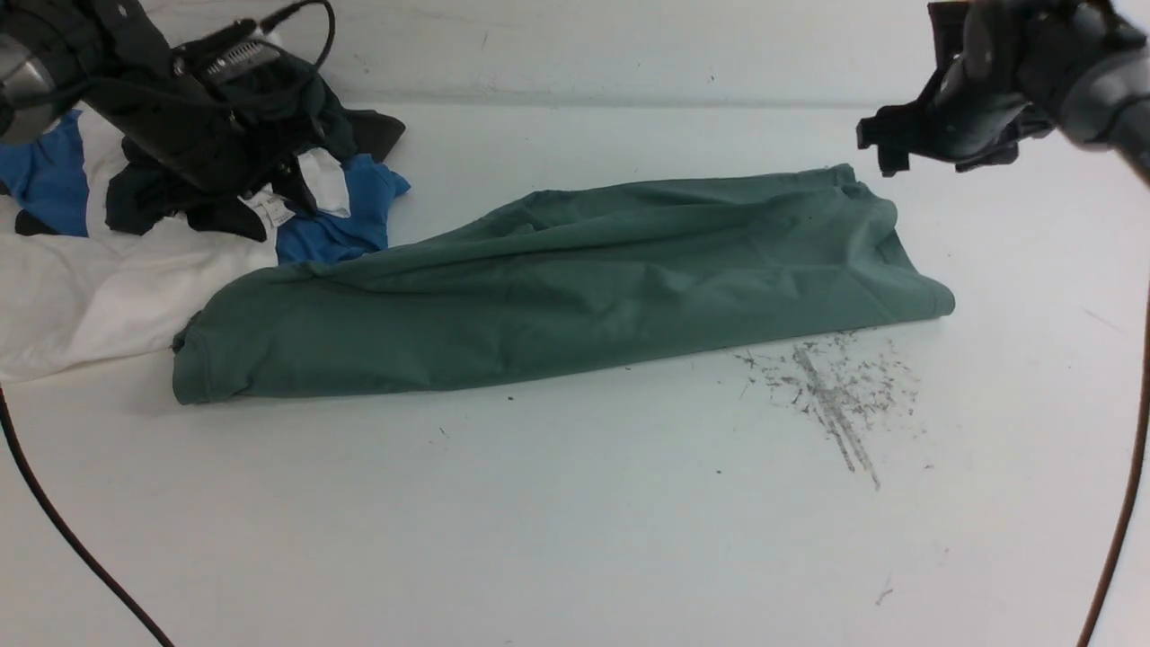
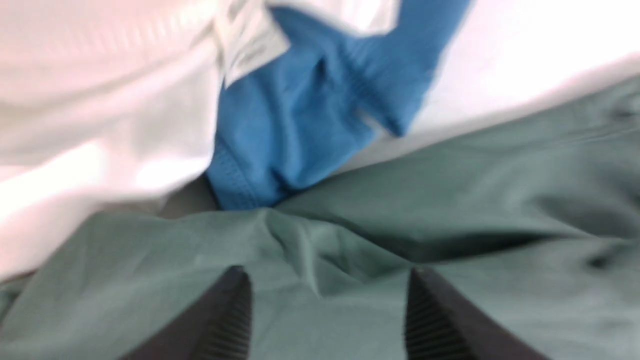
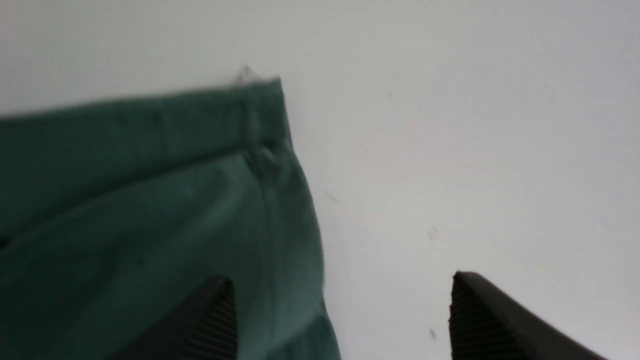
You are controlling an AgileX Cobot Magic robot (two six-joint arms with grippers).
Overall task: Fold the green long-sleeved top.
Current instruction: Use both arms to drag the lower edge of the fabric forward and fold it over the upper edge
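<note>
**A:** Front view first. Where does the green long-sleeved top point(image 1: 557, 288) lie?

**B:** Across the middle of the table point(image 1: 575, 539), as one long creased band. Its left end is nearer the front edge, and its right end runs toward the far right corner.

**A:** What sits beside it?

**B:** A heap of clothes at the far left corner: a white garment point(image 1: 90, 296), a blue garment point(image 1: 337, 234) and a dark garment point(image 1: 171, 193) on top. The top's left end touches the white one, and the left wrist view shows the blue one meeting the green cloth.

**A:** And the left jaws?

**B:** Apart. Both ribbed fingertips point(image 2: 227, 320) are spread over the top near its left end, with green cloth below and between them and nothing pinched. The picture is too blurred to tell whether they touch the cloth.

**A:** The right jaws?

**B:** Also wide apart, raised above the top's right end. In the right wrist view one fingertip point(image 3: 210, 320) hangs over the top's edge and the other over bare table — nothing is held.

**A:** Anything else?

**B:** Grey scuff marks point(image 1: 831, 395) just in front of the top's right end, and a dark cable point(image 1: 54, 530) at the front left corner.
</note>
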